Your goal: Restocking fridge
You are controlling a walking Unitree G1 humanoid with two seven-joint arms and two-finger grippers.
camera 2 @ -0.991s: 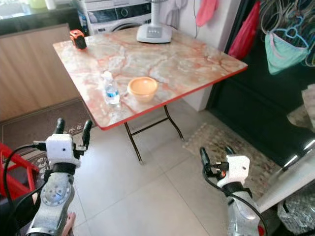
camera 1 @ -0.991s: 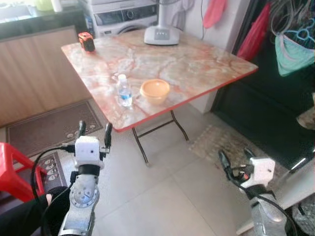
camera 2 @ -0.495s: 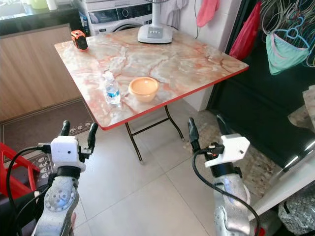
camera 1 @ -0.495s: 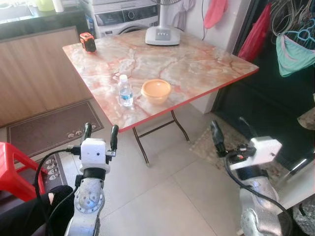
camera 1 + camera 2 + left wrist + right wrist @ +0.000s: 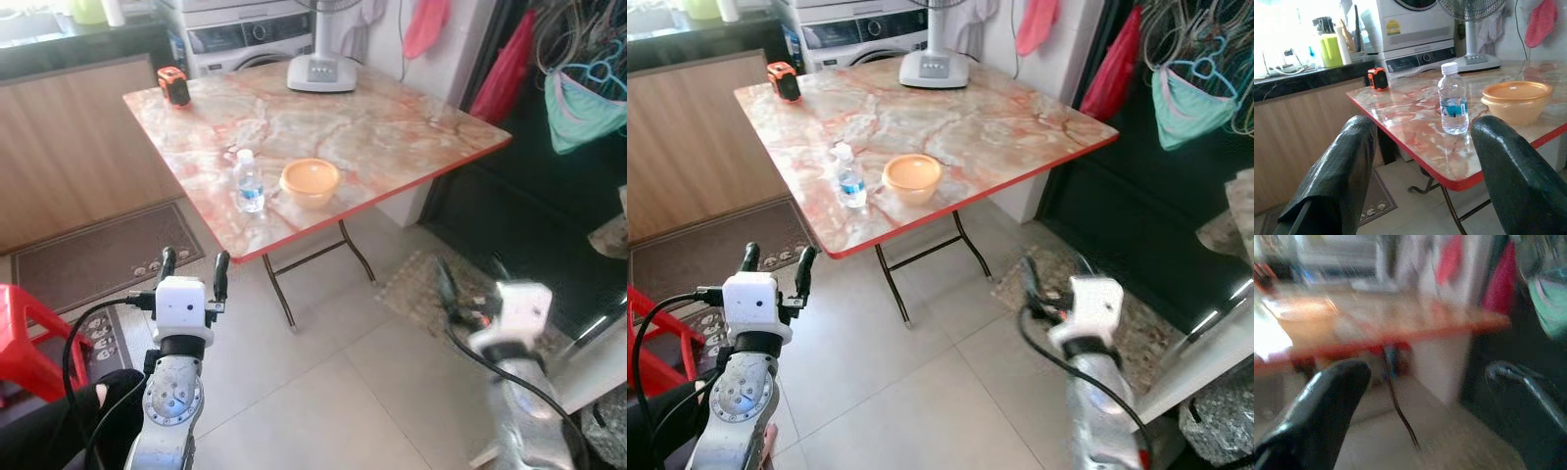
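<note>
A small clear water bottle [image 5: 248, 182] with a white cap and blue label stands near the front edge of the marble-patterned folding table [image 5: 392, 127]. An orange bowl [image 5: 310, 180] sits just to its right. My left gripper [image 5: 191, 265] is raised in front of the table, short of its edge, open and empty; its wrist view looks at the water bottle [image 5: 1453, 99] and the orange bowl [image 5: 1516, 99] between the fingers. My right gripper [image 5: 471, 277] is held over the floor right of the table, open and empty, blurred.
An orange tape measure [image 5: 173, 84] lies at the table's far left corner and a fan base [image 5: 321, 70] at the far edge. A washing machine [image 5: 255, 34] and wooden counter [image 5: 69, 147] stand behind. A red stool [image 5: 24, 338] is at left. Clothes [image 5: 583, 98] hang at right.
My right gripper has risen a little, blurred by motion. The left gripper has barely moved. The bottle and bowl stay put.
</note>
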